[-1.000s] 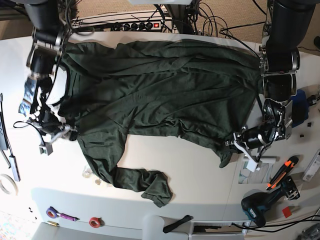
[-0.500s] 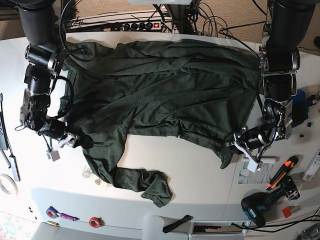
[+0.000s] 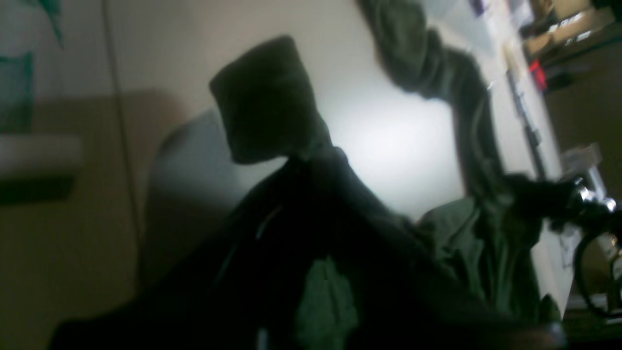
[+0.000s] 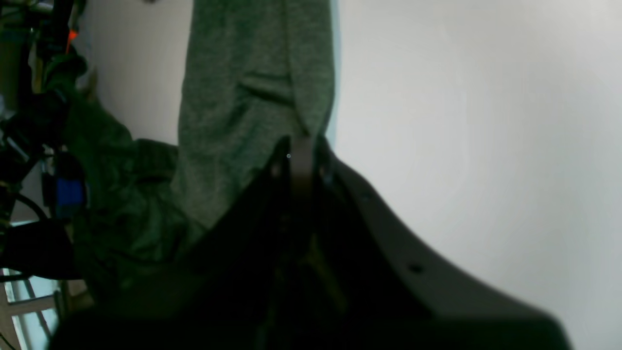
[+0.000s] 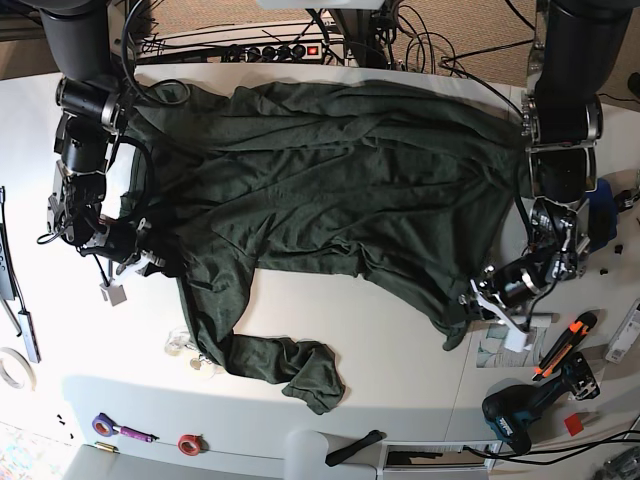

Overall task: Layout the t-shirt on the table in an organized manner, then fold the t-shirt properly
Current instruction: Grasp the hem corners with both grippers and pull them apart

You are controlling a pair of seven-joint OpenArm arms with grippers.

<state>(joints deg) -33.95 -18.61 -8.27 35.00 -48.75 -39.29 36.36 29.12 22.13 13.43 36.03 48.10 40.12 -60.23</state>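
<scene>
A: Where is the t-shirt (image 5: pixel 330 180) lying, and how are the claws set?

B: It is spread over the white surface (image 5: pixel 400 350) between the two arms, still rumpled, with one long sleeve (image 5: pixel 270 350) trailing away from the body and bunched at its cuff. The right claw (image 5: pixel 140 262) is closed together at the garment's side edge; in the right wrist view the fabric is seen just ahead of the tips, but whether cloth is actually pinched cannot be told. The left claw (image 5: pixel 480 300) is clamped on the corner of the hem, a flap of which hangs just beyond it.

A: What could go wrong from here?

B: If no fabric is caught by the right claw, or only a thin fold, any outward pull would be answered on the left side alone and the shirt would be dragged askew instead of being stretched flat. The soft cloth could also be slipped out of a shallow pinch.

A: And the sleeve?

B: Its cuff end is left well away from both claws, so it would likely be towed along crumpled and folded under the body. Near the left claw, a cutter (image 5: pixel 563 343) and a drill (image 5: pixel 525 405) lie close by; cloth swept that way could be snagged on them.
</scene>
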